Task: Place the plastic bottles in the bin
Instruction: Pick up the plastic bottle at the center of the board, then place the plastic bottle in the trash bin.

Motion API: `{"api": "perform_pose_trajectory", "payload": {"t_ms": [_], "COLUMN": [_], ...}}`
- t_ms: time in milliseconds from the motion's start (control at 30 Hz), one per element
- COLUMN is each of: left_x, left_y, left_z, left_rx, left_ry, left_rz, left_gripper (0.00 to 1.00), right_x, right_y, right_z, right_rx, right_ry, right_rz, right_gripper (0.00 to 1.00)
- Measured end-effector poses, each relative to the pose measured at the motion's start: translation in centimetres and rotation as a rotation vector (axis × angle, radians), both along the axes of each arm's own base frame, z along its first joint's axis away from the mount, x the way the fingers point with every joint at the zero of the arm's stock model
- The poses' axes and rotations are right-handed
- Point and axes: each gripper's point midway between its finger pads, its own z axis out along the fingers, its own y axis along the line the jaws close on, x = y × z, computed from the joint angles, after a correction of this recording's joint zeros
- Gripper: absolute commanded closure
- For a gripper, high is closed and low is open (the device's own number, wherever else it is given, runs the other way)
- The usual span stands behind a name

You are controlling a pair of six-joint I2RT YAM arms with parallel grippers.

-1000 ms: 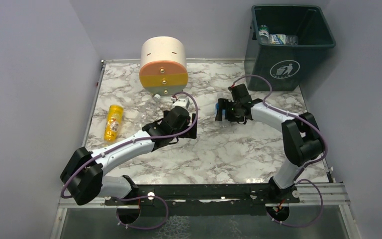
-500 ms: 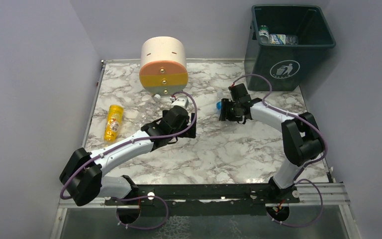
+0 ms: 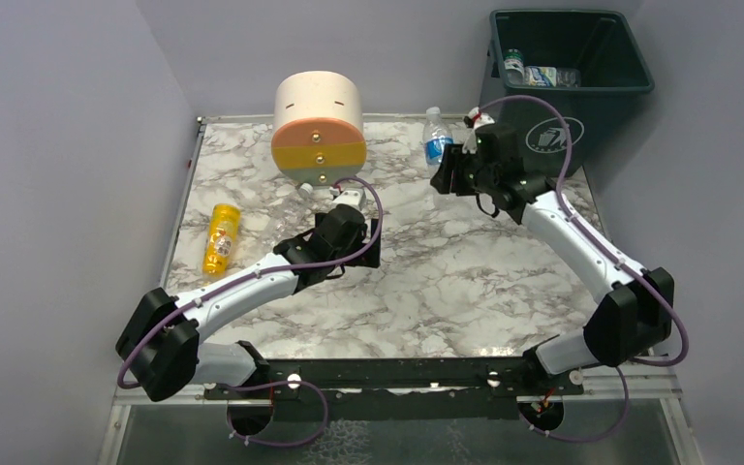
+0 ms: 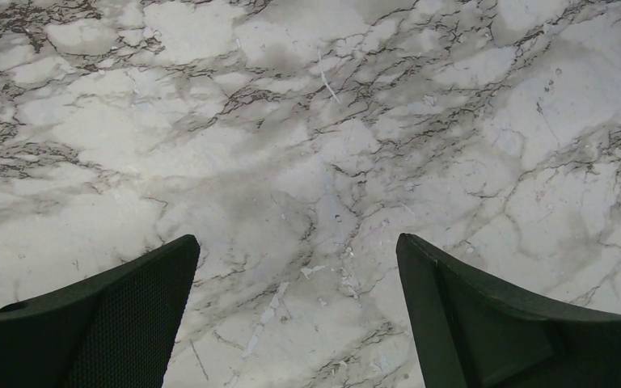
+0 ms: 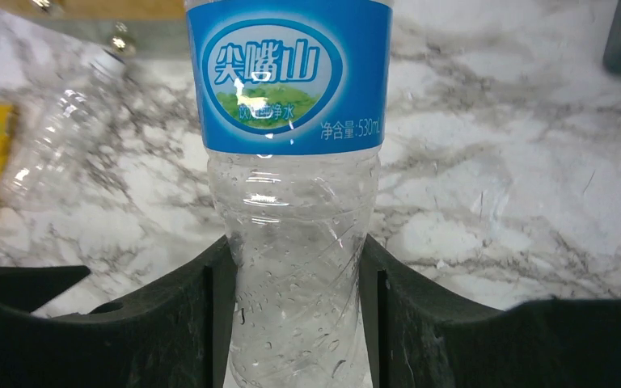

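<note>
- While the right gripper (image 5: 295,279) pinches the clear lower body of a blue-labelled bottle (image 5: 291,97), one finger pressing in on each side below the label, that bottle is held upright above the marble table (image 3: 465,281), just left of the bin (image 3: 639,85)
- Other bottles (image 3: 541,76) already lie inside the bin
- Left gripper (image 4: 295,267) hangs over bare marble, jaws spread wide, holding nothing
- A yellow bottle (image 3: 220,237) lies near the table's left edge; a clear bottle (image 5: 57,137) lies by the drawer unit (image 3: 318,131)

Blue-labelled clear bottle (image 5: 291,194), grey-veined marble table (image 4: 291,121)
</note>
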Motion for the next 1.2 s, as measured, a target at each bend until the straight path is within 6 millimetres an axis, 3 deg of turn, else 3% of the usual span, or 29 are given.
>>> {"api": "perform_pose_trajectory", "payload": {"t_ms": [267,433,567,700,1000,1200], "left_x": [0.2,0.2,0.1,0.1,-0.6,-0.9], "left_y": [0.2,0.4,0.5,0.6,1.3,1.6], "left_z": [0.0,0.0,0.3,1.0,1.9,1.5], "left_rx": [0.008,0.012,0.008,-0.006,-0.027,-0.014], "left_ry": [-0.003,-0.003,-0.008,-0.021,-0.042,-0.028], "left_rz": [-0.001,0.0,0.002,0.002,0.004,0.004], "left_gripper": [0.01,0.01,0.01,0.01,0.01,0.01], "right_x": [1.4,2.4,3.8,6.0,10.0,12.0], "right_y": [0.4,-0.4,-2.2,-5.8,-15.1,-18.6], "right_z": [9.7,15.7,19.8,22.7,23.4,22.4], "right_rx": [0.05,0.079,0.1,0.122,0.183,0.285], "right_ry": [-0.179,-0.286,-0.363,-0.415,-0.412,-0.375], "right_rz": [0.015,0.004,-0.032,-0.09,-0.235,-0.283], "right_gripper": [0.45,0.45,0.45,0.45,0.45,0.45]}}
